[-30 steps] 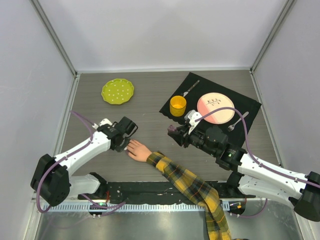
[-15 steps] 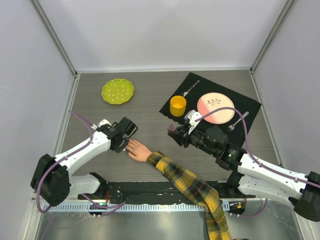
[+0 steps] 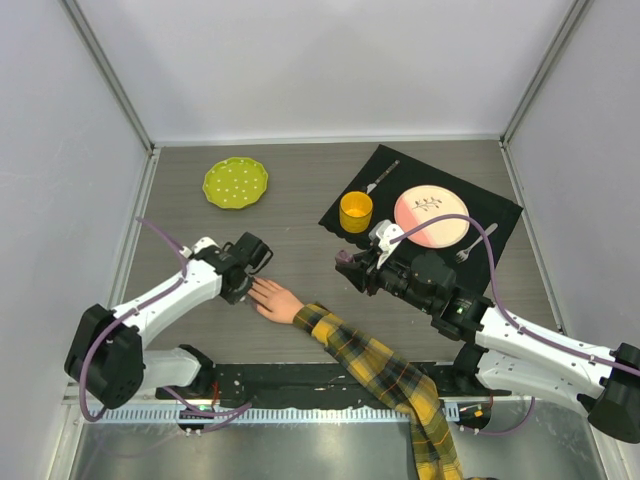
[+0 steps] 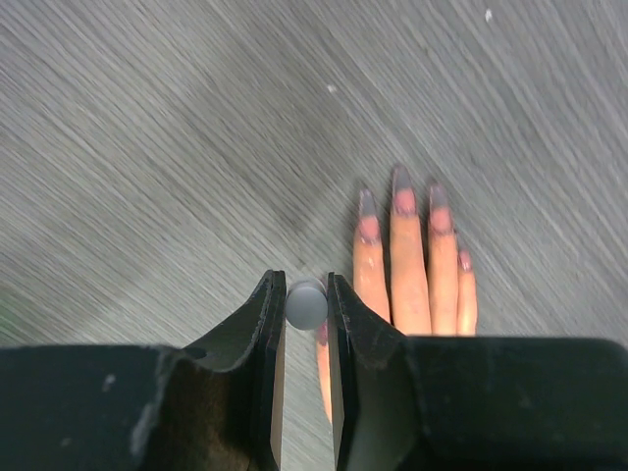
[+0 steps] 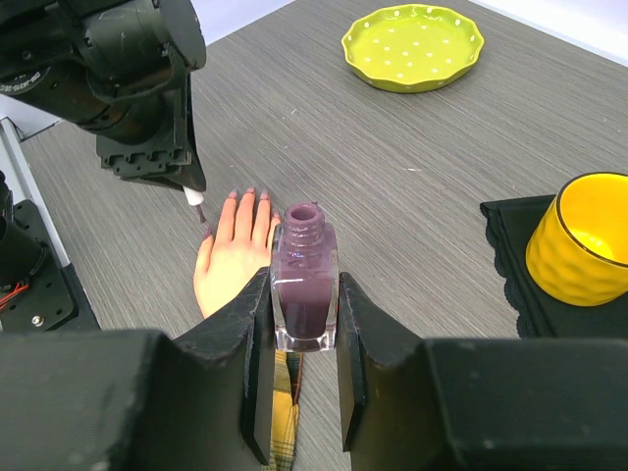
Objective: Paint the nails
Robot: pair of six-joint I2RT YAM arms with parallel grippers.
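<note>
1. Far left first: we see the left arm (image 3: pixel 165 300) reaching forward and inward from its base, elbow bent, with the left gripper (image 3: pixel 243 288) tipped down over the table (image 3: pixel 300 200).
2. Its jaws pinch the pale cap of a brush (image 5: pixel 199 206), whose dark tip points down.
3. The nails (image 4: pixel 403 201) sit on the fingertips of the mannequin hand (image 3: pixel 276 300), just beside and below that gripper. The brush tip hangs at the hand's edge finger; we cannot tell whether it touches.
4. The mannequin hand lies flat, palm down, on a diagonal. Its plaid sleeve (image 3: pixel 380 370) trails to the near right, and its fingers point far-left at the left gripper. From the left wrist we see the nails dark with pink patches.
5. Moving right, the right arm (image 3: pixel 520 345) stretches in from its base toward the centre. The right gripper (image 5: pixel 302 294) is clamped on an upright, uncapped bottle (image 5: pixel 299 250) of purple polish, near the mannequin hand but apart from it.
6. Beyond them, a green plate (image 3: pixel 236 182) sits far left and a yellow cup (image 3: pixel 356 211) stands on a black mat (image 3: pixel 495 215) far right.
</note>
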